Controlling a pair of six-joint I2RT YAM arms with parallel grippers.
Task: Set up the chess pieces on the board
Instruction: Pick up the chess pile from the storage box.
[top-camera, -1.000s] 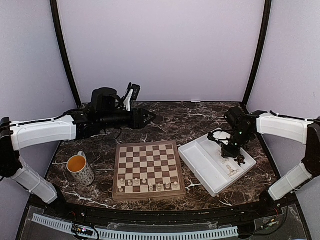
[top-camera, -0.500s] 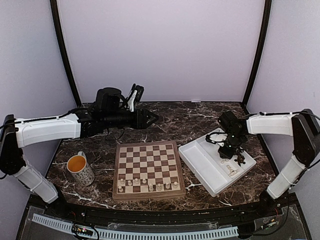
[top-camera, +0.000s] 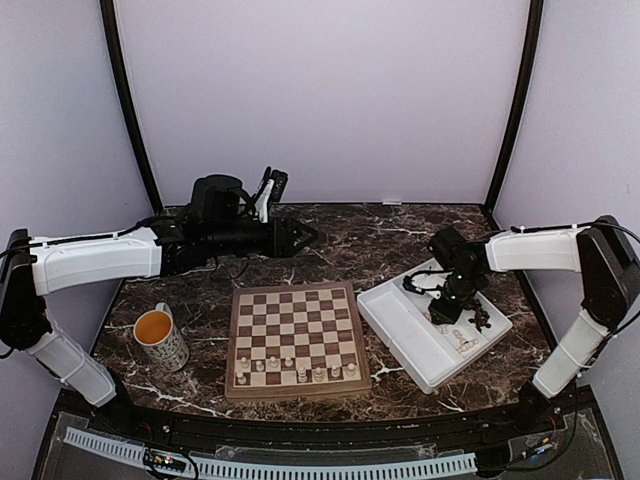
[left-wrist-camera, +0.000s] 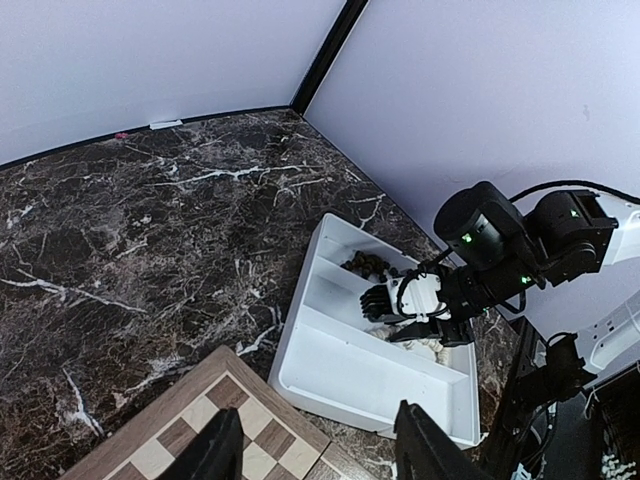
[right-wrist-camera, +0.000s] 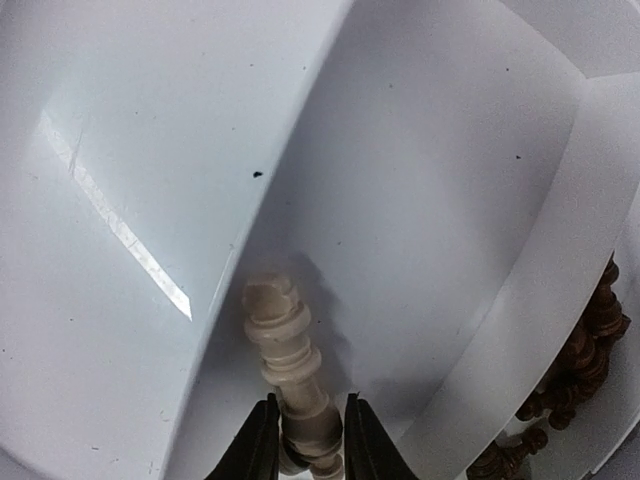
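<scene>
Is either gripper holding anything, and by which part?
Neither yet. Right gripper is part open around the base end of a cream chess piece, in the white tray. Left gripper open, empty.

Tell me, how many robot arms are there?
2. The left arm reaches over the table beyond the board; the right arm hangs over the white tray, its gripper part open around a pale chess piece.

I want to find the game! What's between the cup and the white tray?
The chessboard, with pale pieces on its near rows, sits between the mug and tray, seen in the top view.
</scene>
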